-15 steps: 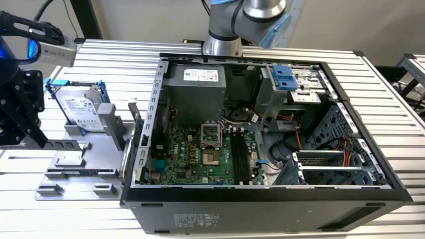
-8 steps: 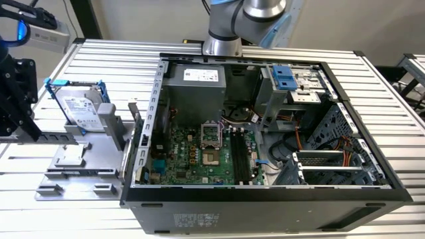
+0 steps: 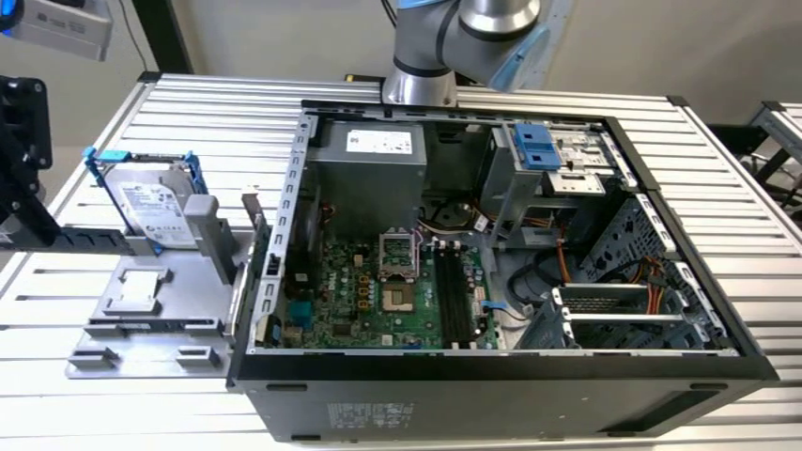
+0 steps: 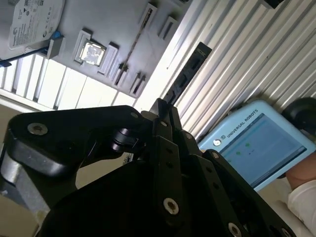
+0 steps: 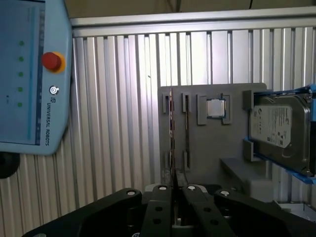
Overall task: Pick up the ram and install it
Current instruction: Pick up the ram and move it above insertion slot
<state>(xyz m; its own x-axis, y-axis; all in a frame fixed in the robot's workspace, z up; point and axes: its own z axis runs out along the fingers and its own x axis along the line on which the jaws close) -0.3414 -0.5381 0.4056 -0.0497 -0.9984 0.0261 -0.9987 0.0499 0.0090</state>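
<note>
The gripper [image 5: 173, 188] had its jaws clenched on the ram [image 5: 171, 133], which stuck out straight past the fingertips in both wrist views. In the first wrist view the ram was edge-on against the grey fixture [image 5: 212, 148] on the ribbed desk [image 5: 118, 98]. A hard drive [image 5: 276, 128] sat in that fixture. In the exterior view the open computer case [image 3: 501, 381] lay beside the fixture, with its motherboard [image 3: 363, 301] exposed.
</note>
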